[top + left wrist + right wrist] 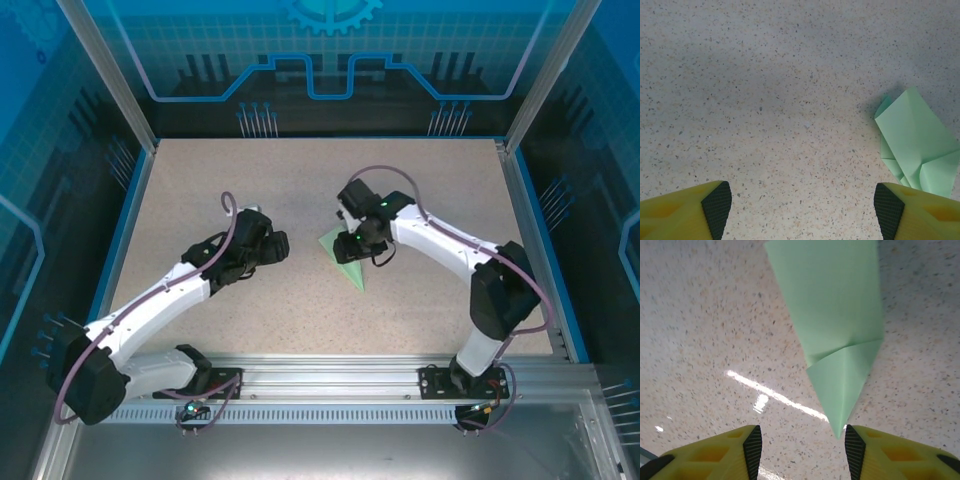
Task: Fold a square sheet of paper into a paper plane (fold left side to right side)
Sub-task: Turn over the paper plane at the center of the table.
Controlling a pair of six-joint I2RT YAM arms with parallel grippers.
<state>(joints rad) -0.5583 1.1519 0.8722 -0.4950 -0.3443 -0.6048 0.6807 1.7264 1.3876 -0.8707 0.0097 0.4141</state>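
Top external view gives us the room first: a booth walled in translucent blue panels (330, 60) printed with circuit-style lines, framed by aluminium posts. Inside it lies a speckled beige table (300, 320) with a blue border, and a slotted aluminium rail (330, 378) runs along its near edge. Glare from overhead light streaks the tabletop in the right wrist view. We see the left arm (150, 310) reaching in from the near left and the right arm (470, 260) arching in from the near right, both white with black joints. The left gripper (277, 246) hangs over bare table left of centre; in its wrist view the left gripper (802, 200) has its jaws spread wide with nothing between them. The right gripper (352, 248) sits over the paper, and in its wrist view the right gripper (803, 445) has its jaws parted, gripping nothing. The pale mint-green paper plane (345, 265) lies near the table's middle, a folded dart whose tip (837, 432) falls between those jaws, just beside the right-hand pad. From the left wrist, the paper plane (915, 140) shows at the right edge.
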